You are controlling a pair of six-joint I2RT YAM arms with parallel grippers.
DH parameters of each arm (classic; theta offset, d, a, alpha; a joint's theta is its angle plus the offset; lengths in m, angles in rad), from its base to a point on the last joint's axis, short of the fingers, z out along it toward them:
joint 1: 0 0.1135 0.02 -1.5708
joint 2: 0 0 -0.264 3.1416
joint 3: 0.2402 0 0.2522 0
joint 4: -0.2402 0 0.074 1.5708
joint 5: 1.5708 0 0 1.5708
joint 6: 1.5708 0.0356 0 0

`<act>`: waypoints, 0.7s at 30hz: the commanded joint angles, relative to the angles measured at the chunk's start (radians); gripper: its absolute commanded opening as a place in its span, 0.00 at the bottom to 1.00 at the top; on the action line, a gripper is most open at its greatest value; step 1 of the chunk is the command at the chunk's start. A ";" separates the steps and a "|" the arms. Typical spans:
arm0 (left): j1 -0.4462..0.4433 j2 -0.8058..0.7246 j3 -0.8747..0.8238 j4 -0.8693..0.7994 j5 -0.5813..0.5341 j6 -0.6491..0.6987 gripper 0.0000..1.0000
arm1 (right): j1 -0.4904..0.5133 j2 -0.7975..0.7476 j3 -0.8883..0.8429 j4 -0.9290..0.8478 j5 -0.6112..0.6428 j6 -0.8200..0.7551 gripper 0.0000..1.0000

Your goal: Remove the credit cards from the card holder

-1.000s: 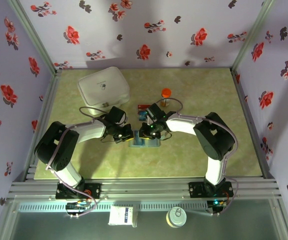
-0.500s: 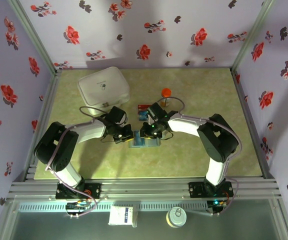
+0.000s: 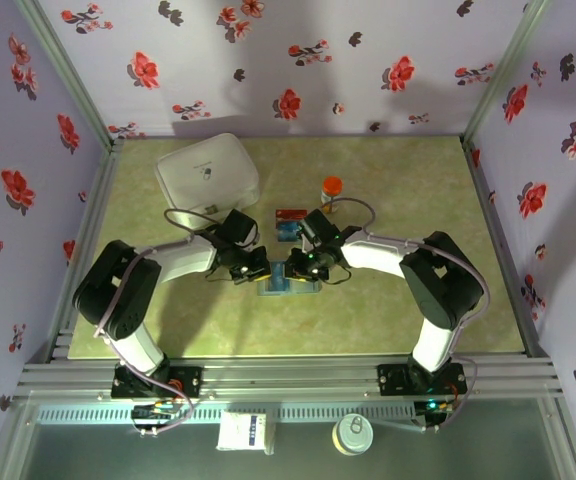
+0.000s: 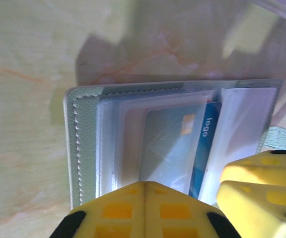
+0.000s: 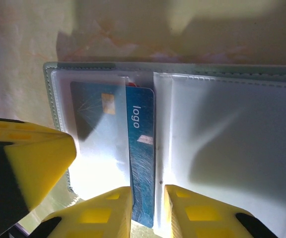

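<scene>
Inward both arms [image 3: 183, 262] bend over card holder [image 4: 83, 148], left fingers [image 4: 118, 210] clenched, right fingers [image 5: 106, 214] parted.

Behind the holder [image 3: 288, 286], room is narrowed by case [image 3: 208, 172] and bottle [image 3: 332, 189]; the table [image 3: 268, 326] in front is left open.

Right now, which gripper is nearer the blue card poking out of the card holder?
Right. The right gripper straddles the blue card, a finger on each side. The left gripper sits shut over the card holder, beside the card.
</scene>
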 commanded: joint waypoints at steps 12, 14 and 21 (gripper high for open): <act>-0.005 0.034 -0.003 -0.037 -0.026 0.031 0.00 | -0.027 0.045 -0.024 0.107 -0.056 0.062 0.27; -0.005 0.035 -0.003 -0.036 -0.027 0.032 0.00 | -0.028 0.052 -0.029 0.125 -0.067 0.070 0.27; -0.005 0.039 -0.002 -0.038 -0.026 0.030 0.00 | -0.030 0.072 -0.035 0.143 -0.082 0.075 0.27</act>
